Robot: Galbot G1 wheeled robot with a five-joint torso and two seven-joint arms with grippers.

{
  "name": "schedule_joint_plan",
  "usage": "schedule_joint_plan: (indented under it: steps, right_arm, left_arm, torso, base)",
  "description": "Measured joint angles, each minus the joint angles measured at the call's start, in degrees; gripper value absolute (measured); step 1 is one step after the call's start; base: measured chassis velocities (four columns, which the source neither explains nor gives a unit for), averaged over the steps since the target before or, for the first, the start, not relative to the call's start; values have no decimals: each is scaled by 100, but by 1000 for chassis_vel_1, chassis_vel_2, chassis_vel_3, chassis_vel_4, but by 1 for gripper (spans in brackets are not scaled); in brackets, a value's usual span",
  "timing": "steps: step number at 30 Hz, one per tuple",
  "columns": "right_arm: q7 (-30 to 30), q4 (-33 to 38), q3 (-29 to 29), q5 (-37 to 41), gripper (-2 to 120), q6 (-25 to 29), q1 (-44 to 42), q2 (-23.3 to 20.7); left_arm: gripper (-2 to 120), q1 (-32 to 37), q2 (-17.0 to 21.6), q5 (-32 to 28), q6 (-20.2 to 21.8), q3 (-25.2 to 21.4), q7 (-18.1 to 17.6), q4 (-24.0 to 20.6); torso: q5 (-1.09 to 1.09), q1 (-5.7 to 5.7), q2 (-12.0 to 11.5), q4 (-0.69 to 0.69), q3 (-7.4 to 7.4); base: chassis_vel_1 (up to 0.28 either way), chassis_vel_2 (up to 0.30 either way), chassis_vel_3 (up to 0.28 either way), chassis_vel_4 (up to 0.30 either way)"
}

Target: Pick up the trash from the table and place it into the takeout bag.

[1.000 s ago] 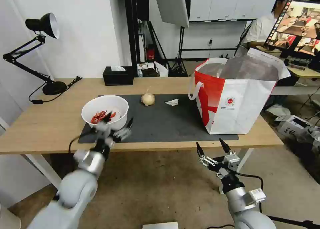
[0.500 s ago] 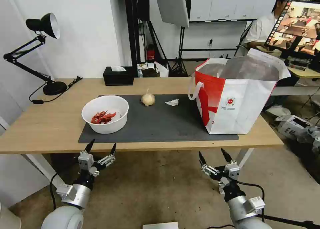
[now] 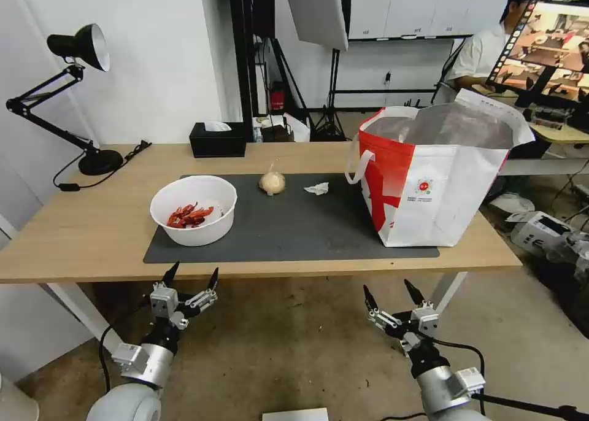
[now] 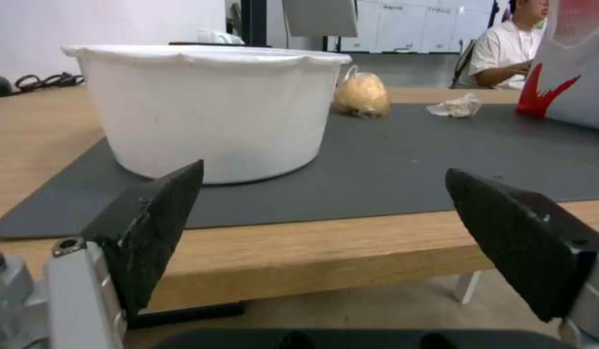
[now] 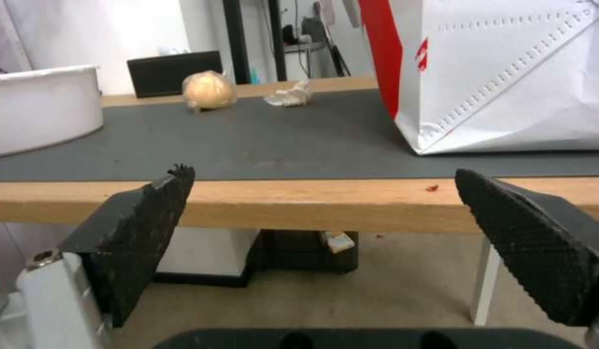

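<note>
1. While both arms wait in front of the surface's (image 3: pixel 73 237) near edge, three pieces of trash sit on the mat (image 3: pixel 294 224): crayfish-shell bowl (image 3: pixel 193 209), knotted bag (image 3: pixel 272 182), crumpled tissue (image 3: pixel 317 189). The takeout bag (image 3: pixel 429 175) stands open at the mat's right end, and its contents cannot be seen.
2. Left wrist view: left gripper (image 4: pixel 325 232), jaws spread and empty, faces the bowl (image 4: pixel 209 106) across the edge.
3. Right wrist view: right gripper (image 5: pixel 319 237), likewise spread and empty, has bare mat (image 5: pixel 248 140) ahead.

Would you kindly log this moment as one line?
left gripper: open, in front of table edge | right gripper: open, in front of edge | bowl, knotted bag, tissue: on mat | takeout bag: upright
</note>
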Motion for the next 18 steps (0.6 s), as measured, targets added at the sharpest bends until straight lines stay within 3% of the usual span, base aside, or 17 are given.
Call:
schedule_joint_plan:
  steps: [18]
  right_arm:
    - [-1,14,-188,-6,100,-86,241,-104]
  left_arm:
    - [100,-60,17,-26,-12,-24,26,68]
  torso:
    - [0,0,0,0,0]
  base:
    - [0,0,0,0]
